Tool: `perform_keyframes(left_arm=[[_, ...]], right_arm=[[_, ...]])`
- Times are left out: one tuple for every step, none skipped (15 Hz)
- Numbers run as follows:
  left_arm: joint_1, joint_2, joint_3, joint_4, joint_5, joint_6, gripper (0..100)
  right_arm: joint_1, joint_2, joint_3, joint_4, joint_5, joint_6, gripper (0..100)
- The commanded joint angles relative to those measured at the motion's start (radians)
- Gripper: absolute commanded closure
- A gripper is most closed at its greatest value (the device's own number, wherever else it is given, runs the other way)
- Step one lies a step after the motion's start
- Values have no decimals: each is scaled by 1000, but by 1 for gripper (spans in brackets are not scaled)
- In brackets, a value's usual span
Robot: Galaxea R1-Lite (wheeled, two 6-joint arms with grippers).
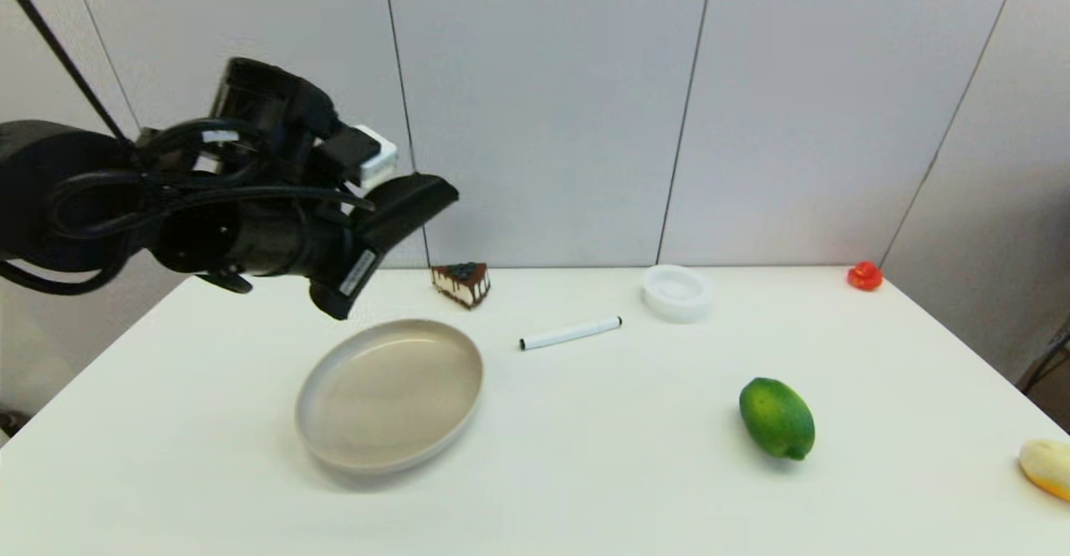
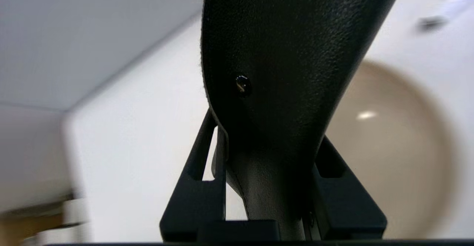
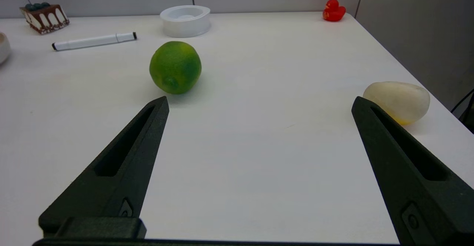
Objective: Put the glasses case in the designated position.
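The glasses case (image 1: 411,198) is a long matte black soft case held high in the air, above the table's far left and over the far rim of the beige plate (image 1: 393,393). My left gripper (image 1: 368,234) is shut on it. The left wrist view shows the case (image 2: 289,53) rising from between the fingers (image 2: 202,172), with the plate (image 2: 392,146) beneath and beside it. No outline or mark on the white tabletop (image 1: 585,456) shows the designated position. My right gripper (image 3: 259,103) hovers open and empty over the table's front right, out of the head view.
A white marker pen (image 1: 570,333) lies to the right of the plate's back part. A cake slice (image 1: 461,283) and a white round dish (image 1: 677,291) stand near the back edge. A red duck (image 1: 864,276) sits at the back right corner, a lime (image 1: 777,418) at mid right, and a pale yellow lump (image 1: 1047,466) at the right edge.
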Motion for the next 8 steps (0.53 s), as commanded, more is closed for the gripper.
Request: perform_keyframes(left_arm=[[116,-88,10,19,-20,160,100],[126,-99,13,54,-23,167,100],[136,-108,15,106,-20,178,100],[155,-120,15,161,-16,198,100],[185,-137,29,207,-14,226,100],[203,-148,44,229,-13,236,100],[217,-159,62,241,-13,236,100],[231,-165,85,244,-8,235,100]], right_arm=[[0,0,0,0,0,0,0],[0,0,0,0,0,0,0],[0,0,0,0,0,0,0],[0,0,0,0,0,0,0],[0,0,0,0,0,0,0],[0,0,0,0,0,0,0],[0,0,0,0,0,0,0],[0,0,0,0,0,0,0]])
